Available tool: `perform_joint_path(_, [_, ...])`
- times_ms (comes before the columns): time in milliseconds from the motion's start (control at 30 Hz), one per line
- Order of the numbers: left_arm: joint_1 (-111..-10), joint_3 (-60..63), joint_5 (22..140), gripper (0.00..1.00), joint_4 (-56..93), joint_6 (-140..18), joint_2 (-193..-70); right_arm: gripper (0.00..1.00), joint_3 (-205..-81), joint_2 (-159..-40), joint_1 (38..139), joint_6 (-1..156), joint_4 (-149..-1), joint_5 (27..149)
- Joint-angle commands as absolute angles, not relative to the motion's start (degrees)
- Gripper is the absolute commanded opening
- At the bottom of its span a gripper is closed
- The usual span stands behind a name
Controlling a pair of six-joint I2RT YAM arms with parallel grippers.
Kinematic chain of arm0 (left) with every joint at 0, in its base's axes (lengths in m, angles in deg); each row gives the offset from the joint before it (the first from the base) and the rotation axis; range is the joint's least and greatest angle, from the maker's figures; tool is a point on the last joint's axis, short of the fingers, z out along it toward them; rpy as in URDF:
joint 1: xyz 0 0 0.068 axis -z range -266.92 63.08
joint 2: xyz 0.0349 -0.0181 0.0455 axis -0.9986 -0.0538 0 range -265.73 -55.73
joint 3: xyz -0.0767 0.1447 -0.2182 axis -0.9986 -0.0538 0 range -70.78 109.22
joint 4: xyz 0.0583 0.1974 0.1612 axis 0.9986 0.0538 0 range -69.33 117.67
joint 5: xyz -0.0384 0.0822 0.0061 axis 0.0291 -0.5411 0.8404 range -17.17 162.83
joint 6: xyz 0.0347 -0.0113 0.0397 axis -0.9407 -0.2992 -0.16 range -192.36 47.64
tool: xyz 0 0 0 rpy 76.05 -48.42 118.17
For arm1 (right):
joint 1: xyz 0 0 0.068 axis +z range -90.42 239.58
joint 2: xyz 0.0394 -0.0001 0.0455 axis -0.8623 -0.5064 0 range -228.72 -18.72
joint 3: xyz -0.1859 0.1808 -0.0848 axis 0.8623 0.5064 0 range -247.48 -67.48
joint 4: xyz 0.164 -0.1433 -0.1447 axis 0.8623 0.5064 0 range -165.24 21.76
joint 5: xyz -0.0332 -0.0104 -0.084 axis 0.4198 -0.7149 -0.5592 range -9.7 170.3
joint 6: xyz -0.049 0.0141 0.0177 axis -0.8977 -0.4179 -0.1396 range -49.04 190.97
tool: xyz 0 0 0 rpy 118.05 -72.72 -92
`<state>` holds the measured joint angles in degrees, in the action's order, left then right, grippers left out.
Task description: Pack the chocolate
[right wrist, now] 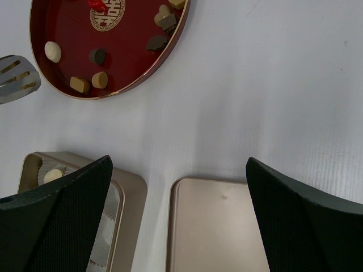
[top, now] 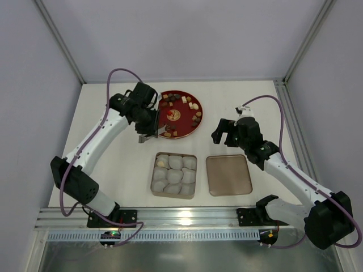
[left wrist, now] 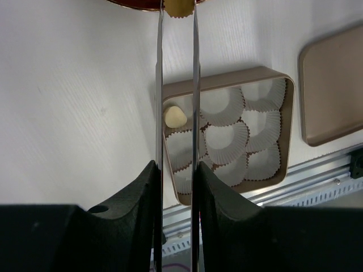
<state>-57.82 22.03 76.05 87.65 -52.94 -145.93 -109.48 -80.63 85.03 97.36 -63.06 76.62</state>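
Observation:
The chocolate [top: 193, 106] lies as several small brown, tan and cream pieces on a round red plate [top: 184, 122]. My left gripper [top: 144, 120] is shut on metal tongs [top: 152, 135] at the plate's near left rim. In the left wrist view the gripper [left wrist: 176, 165] holds the tongs' blades [left wrist: 159, 85], and their tips pinch a tan piece [left wrist: 178, 7] at the plate's rim. One cream piece [left wrist: 174, 117] sits in a paper cup of the gold tray [left wrist: 227, 75]. My right gripper [top: 227, 134] is open and empty, right of the plate.
The gold tray [top: 174, 156] with several white paper cups stands near the front middle, and its flat lid [top: 228, 174] lies to its right. The right wrist view shows the plate [right wrist: 68, 28], the tongs' slotted head [right wrist: 14, 79], the lid [right wrist: 221, 226] and my open gripper [right wrist: 178, 160].

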Motion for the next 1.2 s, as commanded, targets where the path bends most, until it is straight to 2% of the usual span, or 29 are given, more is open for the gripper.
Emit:
perform_joint_path(0, [-56.42,20.63,78.54,0.24,88.43,-52.15,-141.26,1.0,-110.9,-80.78,85.33,98.03,-65.05,76.43])
perform_joint_path(667, [-41.13,4.72,76.87,0.24,87.3,-43.71,-128.16,1.0,-109.76,-80.51,85.68,98.65,-65.14,74.59])
perform_joint_path(1167, [-40.25,-0.29,74.85,0.27,81.93,-43.35,-130.0,1.0,-110.02,-80.34,85.77,98.3,-64.35,74.41])
